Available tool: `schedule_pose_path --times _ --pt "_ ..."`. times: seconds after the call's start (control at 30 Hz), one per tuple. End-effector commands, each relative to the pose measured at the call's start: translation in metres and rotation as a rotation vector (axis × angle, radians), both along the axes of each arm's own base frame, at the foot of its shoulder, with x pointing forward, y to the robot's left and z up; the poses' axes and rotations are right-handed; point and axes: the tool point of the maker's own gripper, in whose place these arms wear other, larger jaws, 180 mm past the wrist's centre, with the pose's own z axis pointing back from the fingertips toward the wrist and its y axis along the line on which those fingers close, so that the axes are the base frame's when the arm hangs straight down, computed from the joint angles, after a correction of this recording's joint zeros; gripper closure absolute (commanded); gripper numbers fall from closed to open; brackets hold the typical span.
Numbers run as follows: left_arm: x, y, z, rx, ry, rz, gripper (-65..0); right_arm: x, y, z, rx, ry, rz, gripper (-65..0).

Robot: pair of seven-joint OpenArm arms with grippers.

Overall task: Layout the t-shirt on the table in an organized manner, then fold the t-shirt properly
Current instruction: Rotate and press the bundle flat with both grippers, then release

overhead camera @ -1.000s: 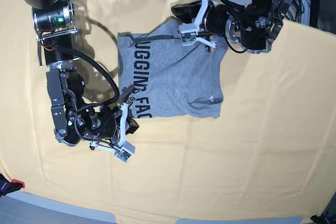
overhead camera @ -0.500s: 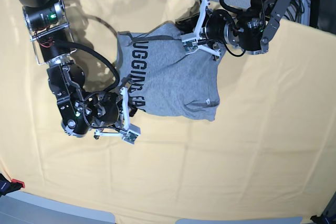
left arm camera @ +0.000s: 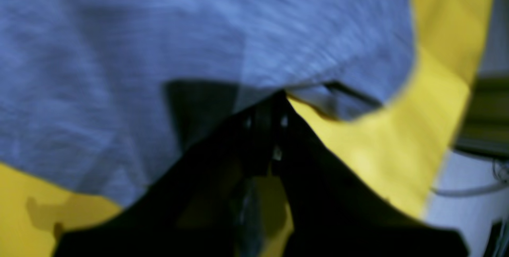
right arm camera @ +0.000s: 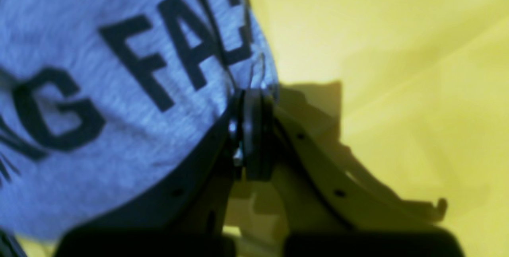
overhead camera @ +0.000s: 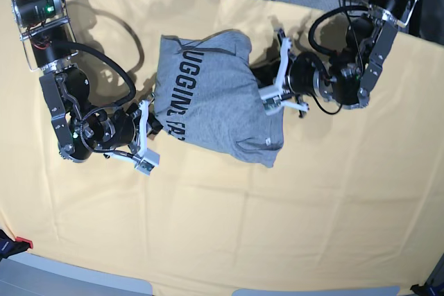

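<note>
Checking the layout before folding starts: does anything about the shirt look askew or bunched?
Yes. The t-shirt is not flat: it hangs bunched and tilted between the two shut grippers, the right gripper pinching the lettered edge, the left gripper the plain side. The lettering is partly wrapped out of sight.

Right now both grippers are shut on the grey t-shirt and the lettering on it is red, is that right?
Not quite. The left gripper and right gripper are both shut on the t-shirt, but the right wrist view shows its lettering is black, not red.
</note>
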Motion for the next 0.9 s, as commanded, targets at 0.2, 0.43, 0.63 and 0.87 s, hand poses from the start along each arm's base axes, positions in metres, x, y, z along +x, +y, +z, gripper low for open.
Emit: schedule_pose_path --times 0.2,0.43,0.63,0.87 --pt "0.062 0.033 0.011 0.086 -0.079 0.082 0.0 -0.038 0.003 0.014 0.049 0.024 0.081 0.0" --pt "0.095 0.027 0.048 0.037 -0.168 0.085 0.0 -0.070 0.029 0.035 0.113 -0.026 0.163 0.0" --pt "0.105 0.046 0.068 0.073 -0.149 0.095 0.0 -0.045 0.010 0.034 0.009 -0.133 0.058 0.0" --pt "0.116 0.083 0.124 -0.090 -0.145 0.217 0.0 -0.006 -0.024 0.049 -0.018 -0.253 -0.176 0.0"
